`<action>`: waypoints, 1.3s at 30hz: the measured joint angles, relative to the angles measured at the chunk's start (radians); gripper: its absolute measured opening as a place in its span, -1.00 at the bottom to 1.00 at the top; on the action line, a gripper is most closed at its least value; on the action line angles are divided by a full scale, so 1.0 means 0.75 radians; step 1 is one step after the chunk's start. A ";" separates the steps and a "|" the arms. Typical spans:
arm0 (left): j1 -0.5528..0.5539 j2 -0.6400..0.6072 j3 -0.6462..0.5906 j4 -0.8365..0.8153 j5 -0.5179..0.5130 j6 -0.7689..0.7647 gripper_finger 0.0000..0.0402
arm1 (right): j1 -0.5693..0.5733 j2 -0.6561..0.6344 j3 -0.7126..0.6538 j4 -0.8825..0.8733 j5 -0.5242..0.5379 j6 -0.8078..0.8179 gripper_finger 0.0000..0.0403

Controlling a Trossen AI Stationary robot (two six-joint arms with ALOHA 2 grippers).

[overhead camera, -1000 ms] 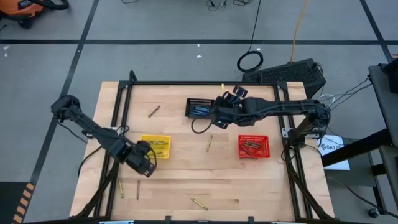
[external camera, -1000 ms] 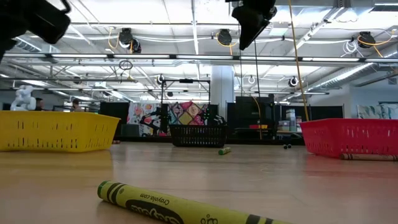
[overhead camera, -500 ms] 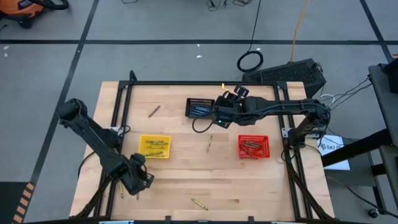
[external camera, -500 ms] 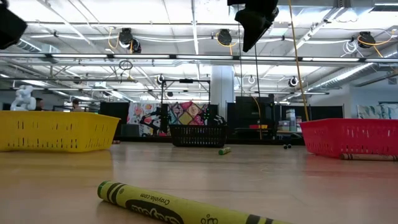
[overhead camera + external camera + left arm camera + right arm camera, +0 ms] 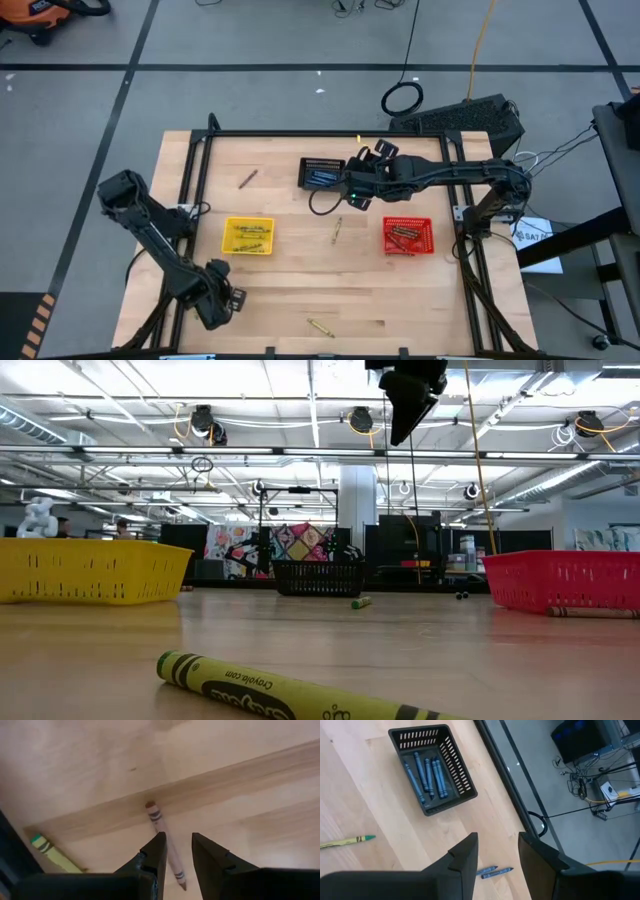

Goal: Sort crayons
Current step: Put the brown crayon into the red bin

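**Q:** Item one, the crayon under the left arm?

**A:** Brown-red paper-wrapped crayon (image 5: 157, 817), flat on the pale wooden desk (image 5: 420, 290) near its front left corner. Its long axis runs nearly in line with my fingers: one end sits under the gap, the other lies out ahead of the tips. My left gripper (image 5: 177, 840) hangs over it with a narrow gap between the fingers, holding nothing. A yellow-green crayon (image 5: 50, 852) lies just beside it, slanted, by the dark frame rail.

**Q:** Other entries?

**A:**
- One yellow-olive crayon (image 5: 337, 230) lies between the yellow mesh basket (image 5: 248, 236) and the red mesh basket (image 5: 408, 236), pointing roughly front to back.
- One brown-red stick (image 5: 247, 178) lies diagonal, well behind the yellow basket.
- One yellow crayon (image 5: 320, 328) lies slanted near the front edge.
- Blue-grey crayons (image 5: 427, 772) lie side by side in the black mesh basket (image 5: 462, 780).
- Two more blue-grey crayons (image 5: 492, 870) lie side by side by the back edge.

**Q:** Changes since a second ago?

**A:** My left gripper (image 5: 222, 300) has come from beside the yellow basket down toward the front left corner. My right gripper (image 5: 372, 155) has stayed beside the black basket, fingers apart and holding nothing.

**Q:** Room to move?

**A:** There is bare desk between the baskets and the front edge. It is tight on the left by the rail.
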 joint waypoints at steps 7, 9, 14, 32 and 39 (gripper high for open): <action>-0.011 0.053 0.000 0.015 0.067 -0.003 -0.57 | 0.000 0.000 0.000 0.000 0.000 0.010 -0.37; -0.011 0.060 0.000 0.039 0.067 -0.002 -0.57 | 0.000 0.000 0.000 0.000 -0.001 0.010 -0.37; -0.011 0.083 0.000 0.076 0.067 -0.002 -0.57 | 0.000 0.000 0.000 0.000 0.000 0.011 -0.37; -0.010 0.175 0.004 0.111 0.087 0.043 -0.96 | 0.000 0.000 -0.001 0.003 -0.001 0.013 -0.37; -0.010 0.153 0.002 0.118 0.059 0.149 -0.98 | 0.000 0.000 -0.001 -0.050 -0.154 -0.087 -0.37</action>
